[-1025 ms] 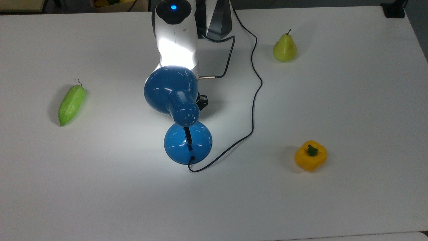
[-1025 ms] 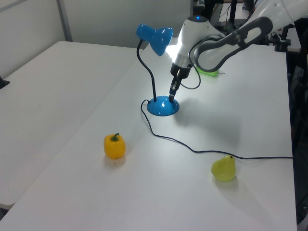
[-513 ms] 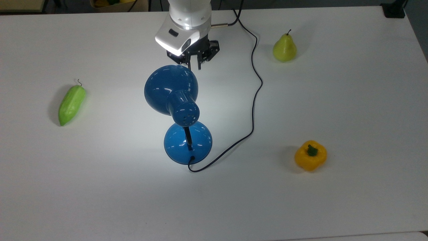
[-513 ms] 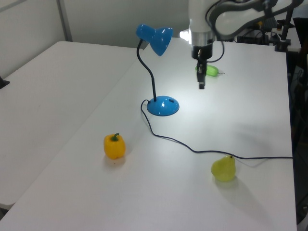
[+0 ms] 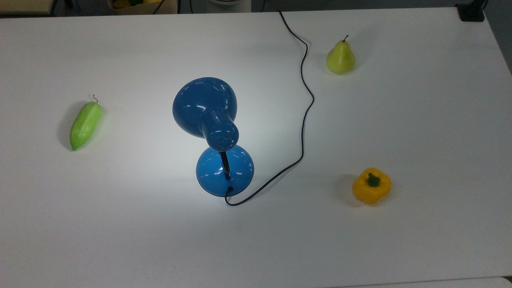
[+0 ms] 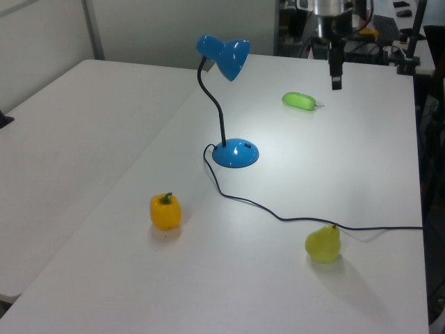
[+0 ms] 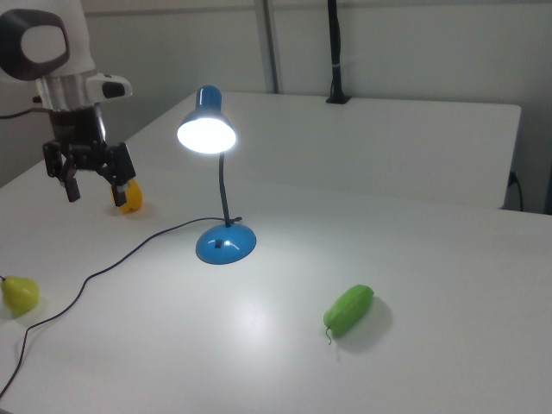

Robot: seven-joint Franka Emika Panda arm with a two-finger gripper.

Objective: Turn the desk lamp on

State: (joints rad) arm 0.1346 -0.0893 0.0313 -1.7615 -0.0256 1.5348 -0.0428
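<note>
The blue desk lamp (image 5: 205, 107) stands mid-table on its round base (image 5: 225, 171), dome shade bent over on a black neck. Its shade (image 7: 207, 129) glows white inside and a pool of light lies on the table around the base (image 7: 226, 244). A thin black cord (image 5: 304, 120) runs from the base to the table's far edge in the top view. My gripper (image 7: 97, 195) hangs high above the table, well away from the lamp, at the right view's left. It is open and holds nothing. In the left view the gripper (image 6: 336, 78) is beyond the lamp (image 6: 224, 56).
A green cucumber-like vegetable (image 5: 86, 125) lies at the top view's left. A green pear (image 5: 340, 58) stands at the upper right and a yellow bell pepper (image 5: 371, 186) at the lower right. The white table (image 5: 120, 240) is bare toward the front edge.
The arm has pulled away from the lamp's base, risen and left the top view. The lamp is lit in all frames and has not moved.
</note>
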